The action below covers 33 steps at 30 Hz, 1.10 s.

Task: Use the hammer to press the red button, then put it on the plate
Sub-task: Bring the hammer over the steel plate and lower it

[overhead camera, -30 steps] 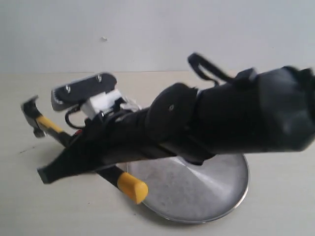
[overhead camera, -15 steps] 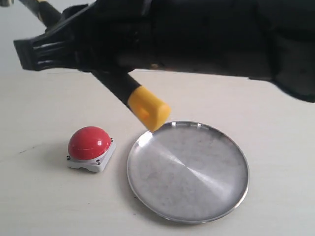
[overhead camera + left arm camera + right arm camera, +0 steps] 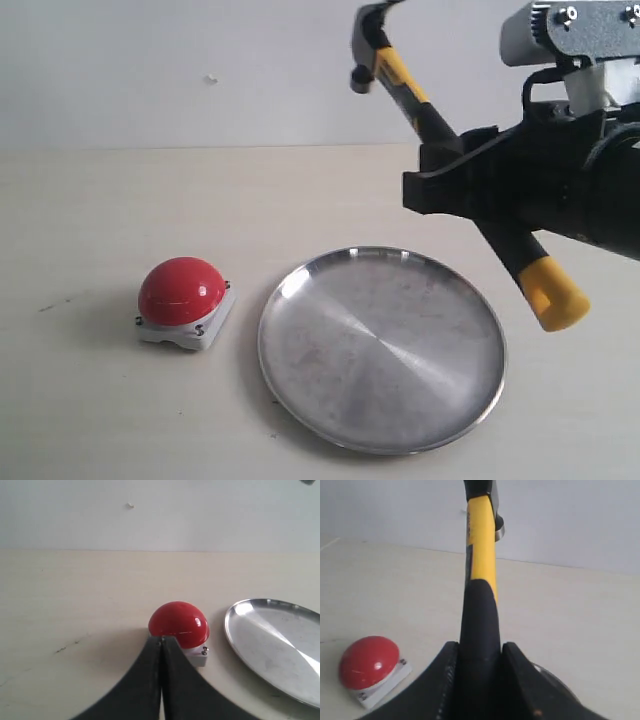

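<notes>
While the right pincer is clamping the black grip of the hammer at the upper right of the exterior frame, the tool is hanging tilted in the air, its yellow end lying right of the plate. The red button is sitting on the desk just left of the plate. The left pincer, pressed together on nothing, is pointing toward the button.

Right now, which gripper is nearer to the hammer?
Right. The right gripper clamps the hammer by its black grip. The left gripper, shut, faces the red button, apart from the hammer.
</notes>
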{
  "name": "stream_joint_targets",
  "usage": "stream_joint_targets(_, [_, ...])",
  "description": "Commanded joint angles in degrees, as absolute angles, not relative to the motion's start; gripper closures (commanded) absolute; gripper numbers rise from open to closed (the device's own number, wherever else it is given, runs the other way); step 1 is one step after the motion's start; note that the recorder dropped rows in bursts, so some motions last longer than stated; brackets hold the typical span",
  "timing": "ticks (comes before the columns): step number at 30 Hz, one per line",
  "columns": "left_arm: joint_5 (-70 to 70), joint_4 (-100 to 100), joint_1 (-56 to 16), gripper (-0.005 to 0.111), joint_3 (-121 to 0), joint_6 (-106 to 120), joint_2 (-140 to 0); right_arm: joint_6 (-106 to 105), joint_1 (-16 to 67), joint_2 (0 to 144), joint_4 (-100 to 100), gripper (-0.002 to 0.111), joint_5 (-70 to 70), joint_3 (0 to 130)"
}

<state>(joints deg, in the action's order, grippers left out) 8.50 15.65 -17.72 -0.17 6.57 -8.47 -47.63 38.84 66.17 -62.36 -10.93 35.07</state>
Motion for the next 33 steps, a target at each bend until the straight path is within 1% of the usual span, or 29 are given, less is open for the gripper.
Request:
stream_joint_targets(1, [8.3,16.0,-17.8,0.107,0.0,6.3,-8.0,-37.9,33.0,68.2,-51.5,0.108,-12.4,35.9])
stream_joint_targets(2, [8.3,16.0,-17.8,0.107,0.0,6.4,-8.0,-34.3,32.2,68.6,-48.6,0.108,-12.1,35.9])
stream_joint_targets(4, [8.3,16.0,-17.8,0.107,0.0,6.4,-8.0,-19.7,29.4,70.6,-37.1,0.108,-11.7,35.4])
stream_joint_targets(8, [8.3,16.0,-17.8,0.107,0.0,6.4,-8.0,10.0,28.9,75.8,-5.8,0.108,-13.2,35.3])
stream_joint_targets(10, [8.3,16.0,-17.8,0.107,0.0,6.4,-8.0,26.3,28.2,78.8,12.4,0.108,-18.3,35.3])
stream_joint_targets(11, [8.3,16.0,-17.8,0.107,0.0,6.4,-8.0,38.9,26.2,81.3,23.7,0.108,-23.0,35.3])
stream_joint_targets(13, [8.3,16.0,-17.8,0.107,0.0,6.4,-8.0,55.1,21.9,85.7,37.1,0.108,-34.0,35.3])
stream_joint_targets(16, [8.3,16.0,-17.8,0.107,0.0,6.4,-8.0,58.8,20.2,88.2,39.3,0.108,-40.0,35.3])
stream_joint_targets(22, [8.3,16.0,-17.8,0.107,0.0,6.4,-8.0,66.6,20.3,91.4,40.6,0.108,-39.9,35.2])
stream_joint_targets(24, [8.3,16.0,-17.8,0.107,0.0,6.4,-8.0,67.1,20.3,92.4,40.5,0.108,-42.7,34.9])
stream_joint_targets(27, [8.3,16.0,-17.8,0.107,0.0,6.4,-8.0,66.9,20.3,94.4,35.4,0.108,-52.4,32.6])
stream_joint_targets(29, [8.3,16.0,-17.8,0.107,0.0,6.4,-8.0,62.7,20.3,95.3,30.2,0.108,-57.7,30.5])
stream_joint_targets(33, [8.3,16.0,-17.8,0.107,0.0,6.4,-8.0,56.7,20.3,96.0,22.3,0.108,-61.2,26.6])
